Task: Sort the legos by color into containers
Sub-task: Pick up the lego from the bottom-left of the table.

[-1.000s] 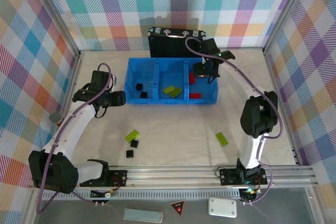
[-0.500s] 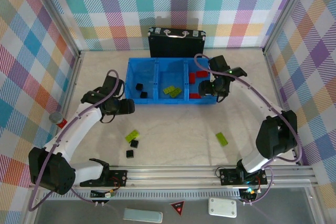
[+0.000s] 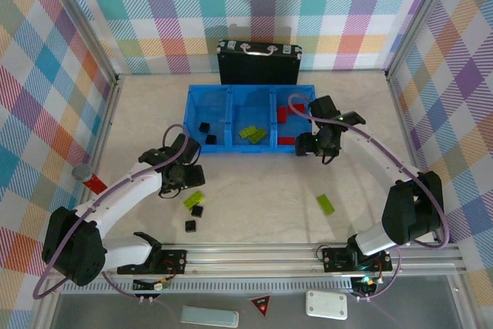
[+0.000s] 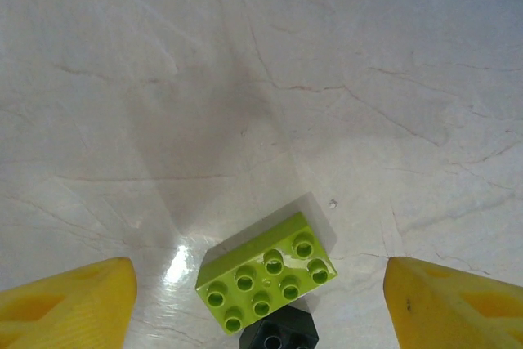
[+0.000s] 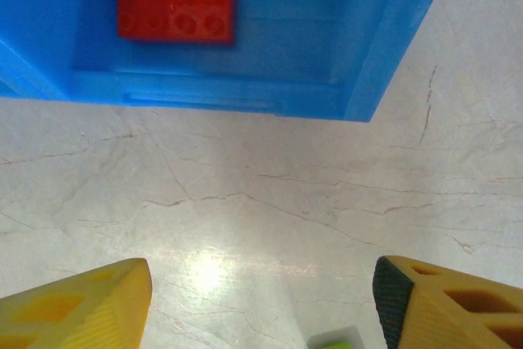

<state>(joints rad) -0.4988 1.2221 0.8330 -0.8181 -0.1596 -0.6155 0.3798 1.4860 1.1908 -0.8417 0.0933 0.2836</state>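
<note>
One green lego (image 4: 266,281) between the left tool's (image 4: 260,304) fingers, apparently untouched.

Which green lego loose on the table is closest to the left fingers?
The left green lego, next to a black lego: it lies just ahead of the open left fingers, between them. The other green lego lies far off to the right.
</note>
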